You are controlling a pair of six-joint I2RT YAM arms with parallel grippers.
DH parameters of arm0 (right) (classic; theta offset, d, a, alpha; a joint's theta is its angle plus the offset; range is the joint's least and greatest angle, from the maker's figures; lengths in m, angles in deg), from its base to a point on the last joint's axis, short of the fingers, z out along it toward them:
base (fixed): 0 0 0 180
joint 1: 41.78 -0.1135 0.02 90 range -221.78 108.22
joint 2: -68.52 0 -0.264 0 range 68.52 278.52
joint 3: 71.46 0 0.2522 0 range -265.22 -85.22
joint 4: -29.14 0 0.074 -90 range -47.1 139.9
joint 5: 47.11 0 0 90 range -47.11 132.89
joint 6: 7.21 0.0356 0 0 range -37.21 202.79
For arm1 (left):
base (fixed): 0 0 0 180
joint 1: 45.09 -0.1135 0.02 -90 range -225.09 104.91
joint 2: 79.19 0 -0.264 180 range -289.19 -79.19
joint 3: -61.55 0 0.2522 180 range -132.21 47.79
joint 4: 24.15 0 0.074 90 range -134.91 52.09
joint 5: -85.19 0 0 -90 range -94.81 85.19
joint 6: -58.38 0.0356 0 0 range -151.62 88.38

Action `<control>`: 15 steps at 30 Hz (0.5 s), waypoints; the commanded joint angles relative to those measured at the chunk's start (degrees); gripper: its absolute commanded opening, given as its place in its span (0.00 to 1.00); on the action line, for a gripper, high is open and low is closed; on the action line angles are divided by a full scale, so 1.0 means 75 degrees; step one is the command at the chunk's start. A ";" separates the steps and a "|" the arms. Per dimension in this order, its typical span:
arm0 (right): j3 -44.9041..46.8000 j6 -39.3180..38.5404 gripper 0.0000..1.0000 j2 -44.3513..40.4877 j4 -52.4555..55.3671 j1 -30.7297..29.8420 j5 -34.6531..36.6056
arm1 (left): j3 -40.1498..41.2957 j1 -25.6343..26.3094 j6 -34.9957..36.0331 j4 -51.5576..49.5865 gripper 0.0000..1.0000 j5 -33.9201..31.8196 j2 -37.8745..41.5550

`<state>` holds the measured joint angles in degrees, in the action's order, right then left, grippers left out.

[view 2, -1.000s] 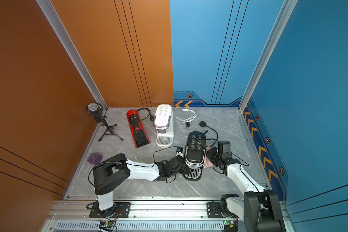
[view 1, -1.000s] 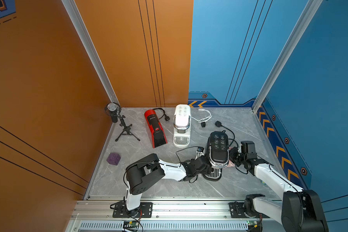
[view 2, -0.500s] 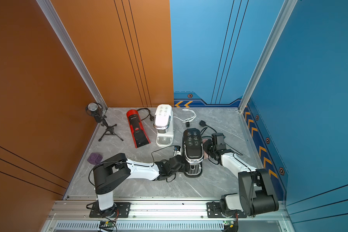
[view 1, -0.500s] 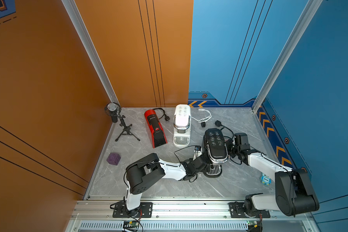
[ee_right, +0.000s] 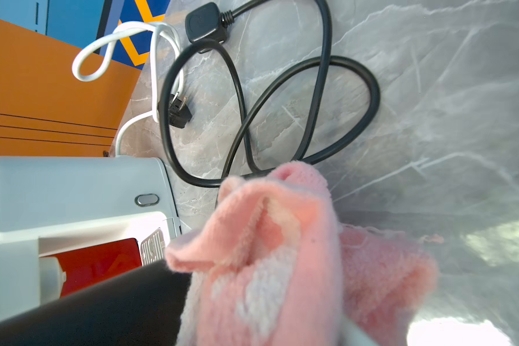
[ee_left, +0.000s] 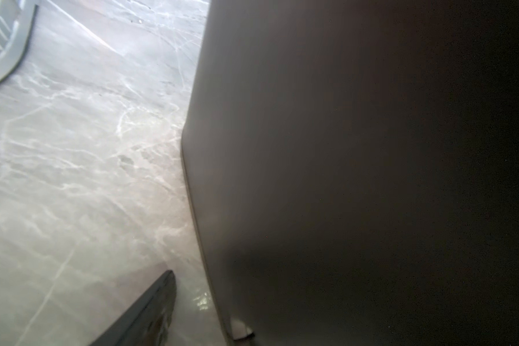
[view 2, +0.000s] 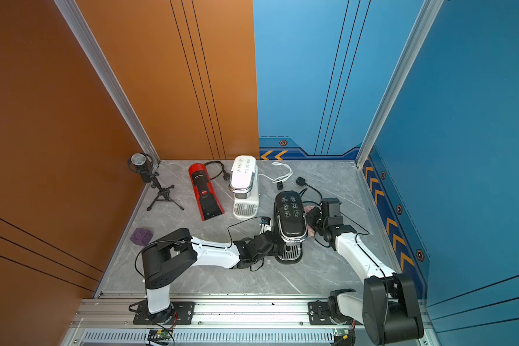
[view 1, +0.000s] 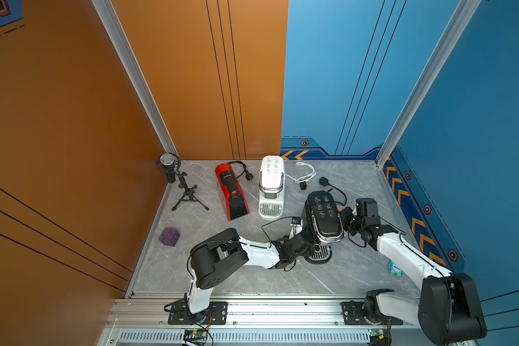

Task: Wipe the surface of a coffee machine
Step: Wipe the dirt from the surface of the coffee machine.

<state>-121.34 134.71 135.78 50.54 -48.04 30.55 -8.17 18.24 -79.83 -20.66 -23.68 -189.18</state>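
**Top views: three coffee machines, the black one between the two arms**

In both top views, count left to right across the table (view 1: pixel 246 278). There is one microphone stand (view 1: pixel 174 179), one purple cube (view 1: pixel 169 236) and three machines: the red coffee machine (view 1: pixel 231 191), the white coffee machine (view 1: pixel 271 185) and the black coffee machine (view 1: pixel 324 217). There is also one small blue object (view 1: pixel 395 267) by the right edge. You have three cords: the red machine's cord (view 1: pixel 248 178), a white cord (ee_right: pixel 155 75) and a black cord (ee_right: pixel 206 24). There is one pink cloth (ee_right: pixel 282 254).

The black coffee machine stands upright at 3 o'clock from the table's middle. The white machine is near at its 10 o'clock, and the white and black cords lie at its 12. Bare table runs from its 6 to the front rail. Your right arm fills the strip toward the right edge at 4 o'clock.

The long axis of its top runs 12 to 6, tipped slightly toward 5. Its drip tray (view 1: pixel 319 256) faces 6.

The left gripper (view 1: pixel 302 239) sits low at the machine's 8 o'clock flank with its jaws spread wide. In the left wrist view one finger (ee_left: pixel 144 314) stands beside the dark wall with a strip of table between them. The other finger is hidden, and no grip shows. The right gripper (view 1: pixel 343 214), at the 3 o'clock flank, is clamped tight on the pink cloth, which touches the black body.
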 commanded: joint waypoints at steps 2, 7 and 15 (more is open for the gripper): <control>0.0370 -0.0818 0.00 -0.0852 0.1698 0.0587 -0.0182 | -0.0167 0.0169 0.0357 -0.0106 0.81 0.0711 -0.0300; 0.0247 -0.1245 0.00 -0.2793 0.3271 0.1203 -0.0575 | 0.0043 0.0093 0.0376 -0.0112 0.81 0.0839 0.0096; -0.0328 -0.0918 0.00 -0.5744 0.5318 0.0998 -0.1309 | 0.0650 -0.0372 0.0598 -0.0413 0.81 0.1334 0.1431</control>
<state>-123.05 127.61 96.53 80.61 -39.80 23.33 -4.28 16.82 -77.60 -21.58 -16.82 -182.60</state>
